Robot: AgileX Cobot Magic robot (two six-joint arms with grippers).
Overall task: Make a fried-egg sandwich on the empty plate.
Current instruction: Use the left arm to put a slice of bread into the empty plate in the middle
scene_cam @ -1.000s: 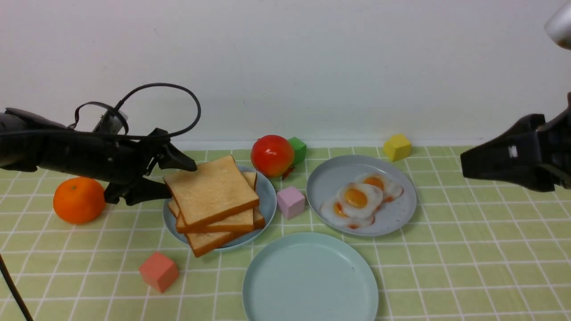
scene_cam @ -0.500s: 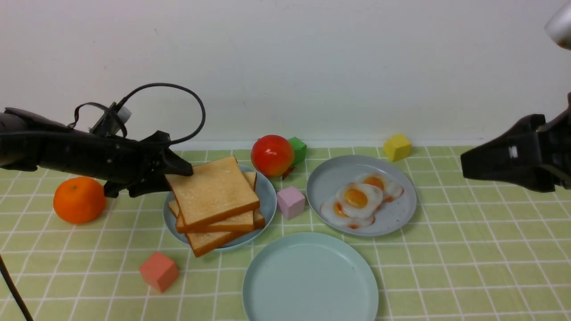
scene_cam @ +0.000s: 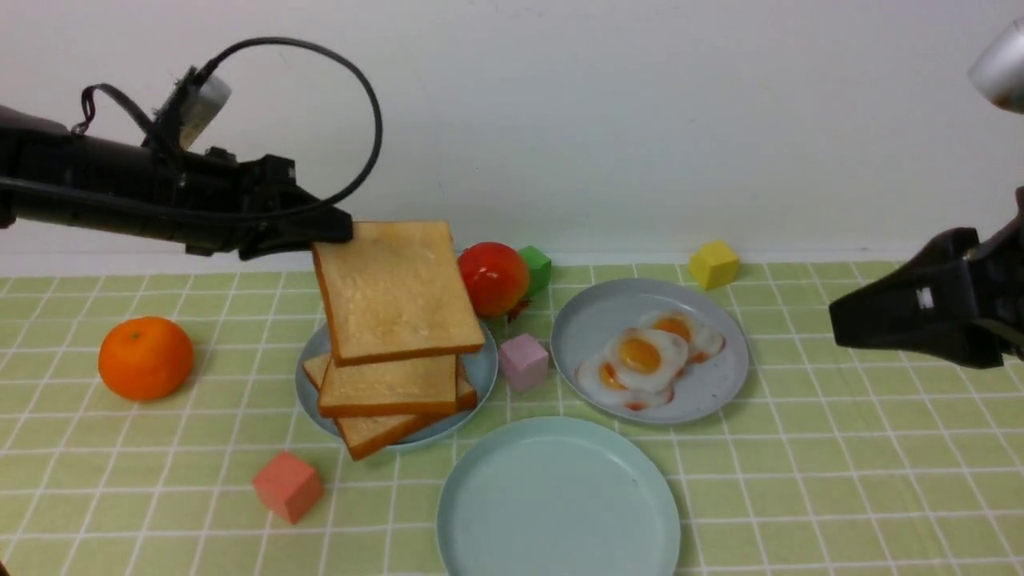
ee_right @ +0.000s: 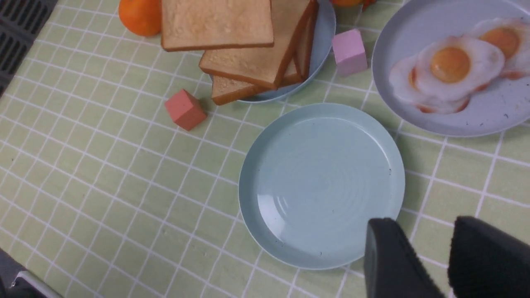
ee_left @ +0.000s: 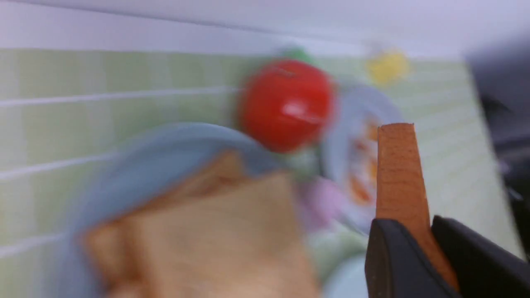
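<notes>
Golden toast [scene_cam: 396, 292] hung pinched in the left claw [scene_cam: 334, 229] over the stack [scene_cam: 388, 388]; down to its right the plate [scene_cam: 560, 496] lay bare, eggs [scene_cam: 640, 356] untouched; right claw [ee_right: 424, 225] spread.

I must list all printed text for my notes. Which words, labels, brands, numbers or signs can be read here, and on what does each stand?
None can be read in any view.
A small white mark on the right arm: too small to read.
No writing seen on the toast slice, fried eggs, empty plate or checked cloth.
Left wrist view: blurred, nothing legible.
</notes>
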